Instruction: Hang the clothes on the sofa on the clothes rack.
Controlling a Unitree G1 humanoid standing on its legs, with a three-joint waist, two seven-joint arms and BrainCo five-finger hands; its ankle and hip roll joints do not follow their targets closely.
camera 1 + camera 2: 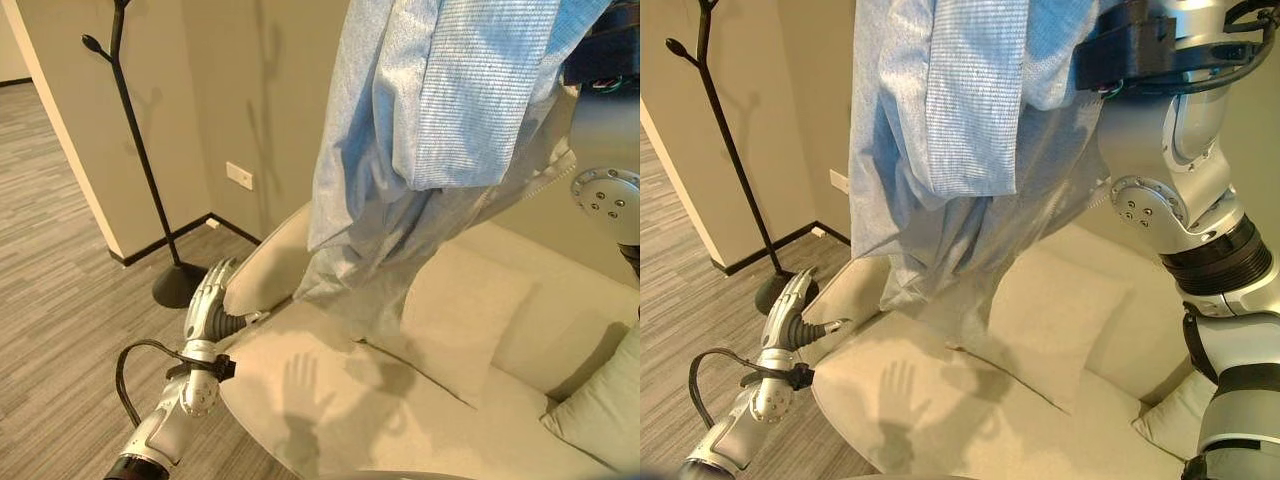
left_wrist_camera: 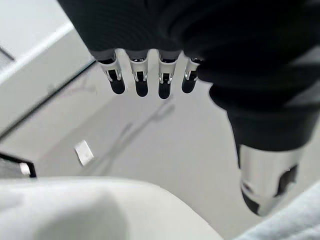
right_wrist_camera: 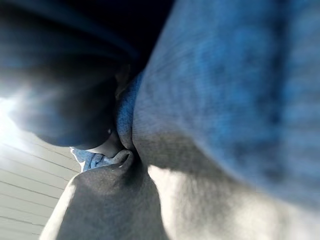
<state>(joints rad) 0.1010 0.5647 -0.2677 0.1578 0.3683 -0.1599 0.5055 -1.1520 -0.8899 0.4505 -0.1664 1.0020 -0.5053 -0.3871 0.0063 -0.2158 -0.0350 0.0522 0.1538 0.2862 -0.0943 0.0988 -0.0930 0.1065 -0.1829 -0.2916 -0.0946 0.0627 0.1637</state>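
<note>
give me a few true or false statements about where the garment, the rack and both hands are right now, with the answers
1. The light blue garment is lifted above the sofa, hanging from the right arm. True.
2. The garment already hangs on the black clothes rack. False: the rack's branches are bare and the garment hangs apart from it.
3. The left hand grips a sleeve. False: its fingers are straight and hold nothing, beside the sofa's armrest.
4. The clothes rack stands on the floor by the wall, to the robot's left of the sofa. True.
5. The right hand is pressed close against blue cloth, its fingers hidden. True.
</note>
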